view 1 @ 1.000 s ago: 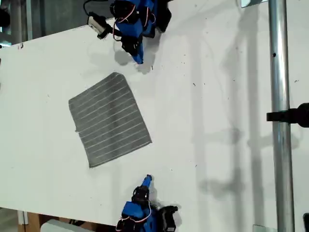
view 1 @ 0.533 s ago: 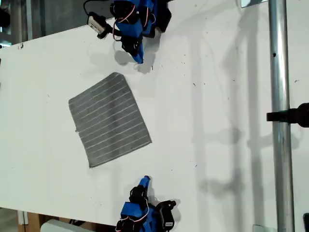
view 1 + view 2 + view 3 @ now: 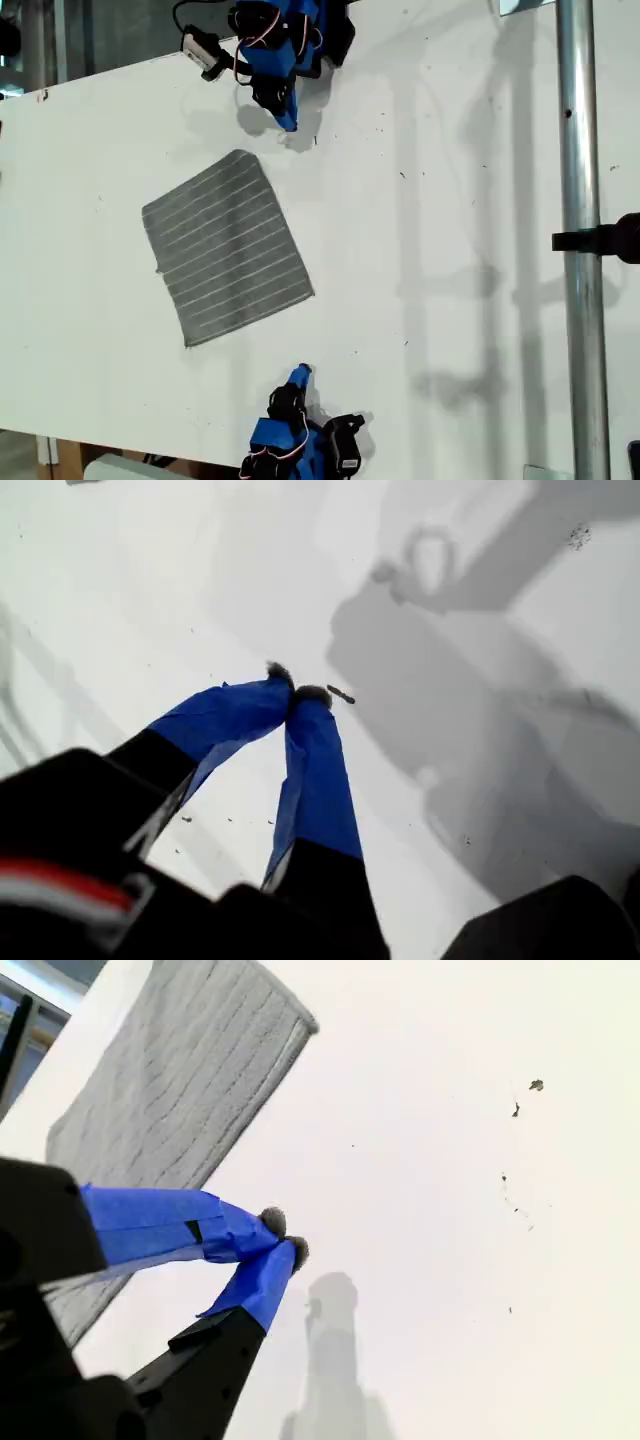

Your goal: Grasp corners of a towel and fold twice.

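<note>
Our two arms stand clear of the towel, which lies flat towards the table's middle, left of centre in the exterior view. Our first gripper, tips together, sees only bare table and may reach blind. Our second gripper, also pinched together, faces a corner. Unopened, it would likely shove and bunch the cloth.

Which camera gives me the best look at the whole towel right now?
The exterior view: the towel lies flat on the white table with all four corners visible, untouched by either arm. The second wrist view shows only part of it, beyond my second gripper. The first wrist view shows none of it.
</note>
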`<action>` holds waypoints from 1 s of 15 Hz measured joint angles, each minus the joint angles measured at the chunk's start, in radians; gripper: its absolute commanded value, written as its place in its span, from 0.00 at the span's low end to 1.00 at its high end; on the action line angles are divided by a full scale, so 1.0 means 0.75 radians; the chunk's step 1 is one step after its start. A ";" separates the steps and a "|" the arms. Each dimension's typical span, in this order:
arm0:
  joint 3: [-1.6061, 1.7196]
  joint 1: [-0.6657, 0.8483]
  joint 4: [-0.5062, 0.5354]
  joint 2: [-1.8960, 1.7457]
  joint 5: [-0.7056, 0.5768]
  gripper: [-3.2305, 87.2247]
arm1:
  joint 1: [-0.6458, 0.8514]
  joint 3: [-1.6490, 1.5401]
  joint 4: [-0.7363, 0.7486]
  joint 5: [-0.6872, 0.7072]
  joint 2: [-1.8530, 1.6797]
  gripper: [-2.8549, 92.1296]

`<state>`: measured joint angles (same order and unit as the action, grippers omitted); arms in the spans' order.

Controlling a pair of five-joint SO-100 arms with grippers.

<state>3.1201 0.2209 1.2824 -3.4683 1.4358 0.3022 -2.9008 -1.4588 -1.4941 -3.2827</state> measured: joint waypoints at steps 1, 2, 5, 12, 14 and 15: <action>0.000 0.000 0.000 0.000 0.000 0.02 | -0.004 0.000 0.000 0.000 0.000 0.03; 0.000 0.000 0.000 0.000 0.000 0.02 | -0.010 0.000 0.000 0.000 0.000 0.03; 0.000 0.000 0.000 0.000 0.000 0.02 | -0.059 0.002 0.010 0.004 0.000 0.03; 0.000 0.000 0.000 0.000 0.000 0.01 | 0.196 0.417 0.051 0.366 0.354 0.03; 0.000 0.000 0.000 0.000 0.000 0.01 | 0.317 0.691 0.106 0.550 0.736 0.03; 0.000 0.000 0.000 0.000 0.000 0.01 | 0.397 0.837 0.112 0.648 0.918 0.05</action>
<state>3.1201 0.2209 1.2824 -3.4683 1.4358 0.5998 -2.2734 -1.3744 -1.0078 -2.5940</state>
